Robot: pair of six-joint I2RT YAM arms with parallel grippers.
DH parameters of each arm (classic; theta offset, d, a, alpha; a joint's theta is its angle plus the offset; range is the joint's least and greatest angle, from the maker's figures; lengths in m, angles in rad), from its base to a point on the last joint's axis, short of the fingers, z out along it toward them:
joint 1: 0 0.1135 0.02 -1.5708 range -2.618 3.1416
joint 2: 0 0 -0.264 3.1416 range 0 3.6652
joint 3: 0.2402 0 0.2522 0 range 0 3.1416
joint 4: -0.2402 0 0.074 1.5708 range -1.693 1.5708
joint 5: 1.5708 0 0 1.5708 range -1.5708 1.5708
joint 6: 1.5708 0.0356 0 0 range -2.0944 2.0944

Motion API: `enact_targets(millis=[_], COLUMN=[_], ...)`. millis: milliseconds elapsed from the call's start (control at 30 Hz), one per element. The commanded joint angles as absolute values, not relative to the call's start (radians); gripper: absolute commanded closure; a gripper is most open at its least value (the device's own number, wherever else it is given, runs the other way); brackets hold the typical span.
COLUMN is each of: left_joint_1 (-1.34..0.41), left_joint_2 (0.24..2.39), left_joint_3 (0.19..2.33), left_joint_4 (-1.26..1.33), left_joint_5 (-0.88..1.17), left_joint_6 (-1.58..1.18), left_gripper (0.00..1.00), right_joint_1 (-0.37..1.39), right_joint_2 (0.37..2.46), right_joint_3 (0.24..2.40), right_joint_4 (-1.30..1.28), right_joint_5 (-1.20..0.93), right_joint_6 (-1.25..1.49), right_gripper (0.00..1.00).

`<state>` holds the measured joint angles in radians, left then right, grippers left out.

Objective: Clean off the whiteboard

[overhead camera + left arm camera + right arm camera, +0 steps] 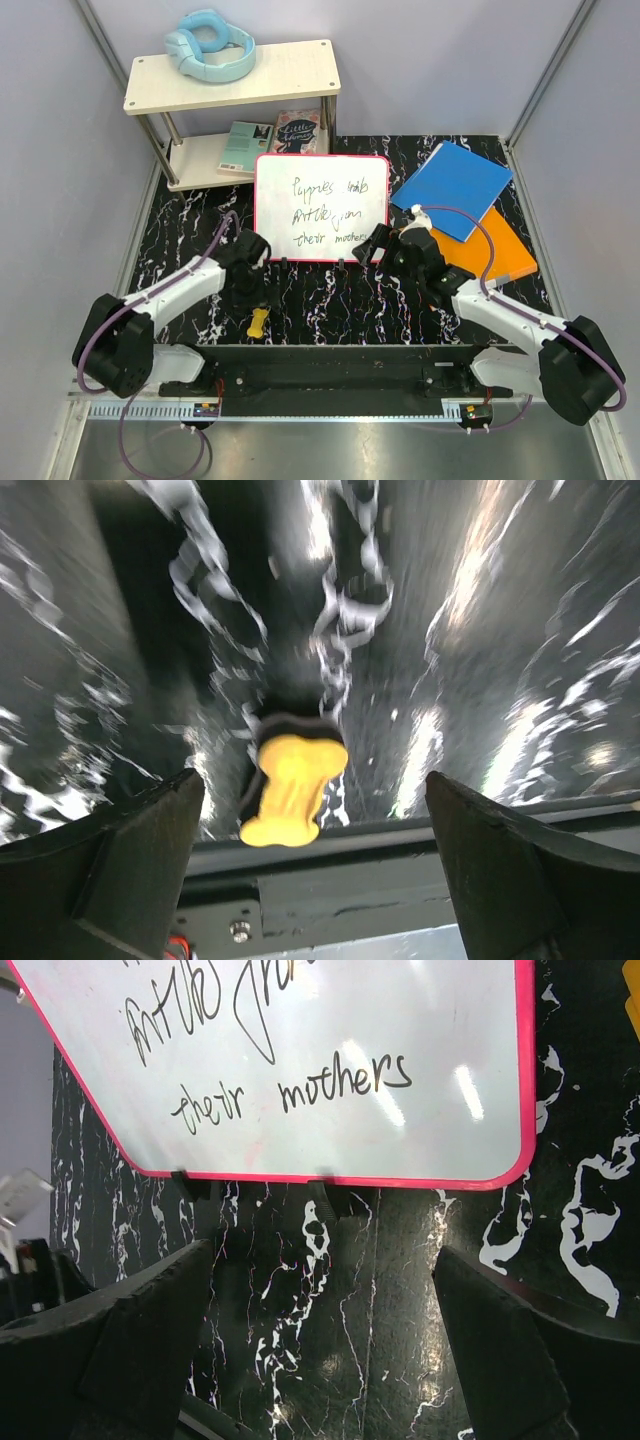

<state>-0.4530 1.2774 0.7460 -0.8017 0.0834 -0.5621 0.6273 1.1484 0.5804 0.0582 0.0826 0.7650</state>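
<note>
**Both claws released, whiteboard covered in writing**

Yellow eraser (258, 322) lies on the black marbled table (330, 300) by the front rail, with nothing gripping it. Left gripper (312, 780) hangs over it, jaws spread wide and empty. Right gripper (322, 1260) is also released and empty, just short of the whiteboard (320, 205) at its lower right corner. The board stands upright mid-table with dark handwriting on it. Blue book (452, 188) and orange book (505, 255) lie to its right. Shelf (230, 75) with headphones (210, 45) stands behind.
</note>
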Motion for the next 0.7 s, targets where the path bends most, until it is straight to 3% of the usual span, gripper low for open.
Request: enact_targets(millis=[0,267,500,567,667], left_joint_1=[-0.534,-0.543,-0.555,-0.557,-0.56], left_joint_2=[1.301,1.384,1.417,1.419,1.424], left_joint_3=[0.723,0.715,0.712,0.716,0.716], left_joint_4=[-0.844,-0.828,-0.807,-0.808,-0.808], left_joint_5=[-0.049,-0.081,-0.078,-0.08,-0.078], left_joint_6=[-0.702,-0.695,-0.681,-0.677,-0.673], left_gripper=[0.07,0.22,0.43,0.53,0.53], right_joint_1=[0.63,0.63,0.63,0.63,0.63], right_joint_2=[1.147,1.16,1.164,1.167,1.175], right_joint_3=[0.569,0.563,0.561,0.561,0.564], right_joint_4=[0.13,0.153,0.156,0.156,0.158], right_joint_5=[0.069,0.057,0.057,0.057,0.055], right_joint_6=[0.775,0.772,0.773,0.772,0.772], right_gripper=[0.0,0.0,0.0,0.0,0.0])
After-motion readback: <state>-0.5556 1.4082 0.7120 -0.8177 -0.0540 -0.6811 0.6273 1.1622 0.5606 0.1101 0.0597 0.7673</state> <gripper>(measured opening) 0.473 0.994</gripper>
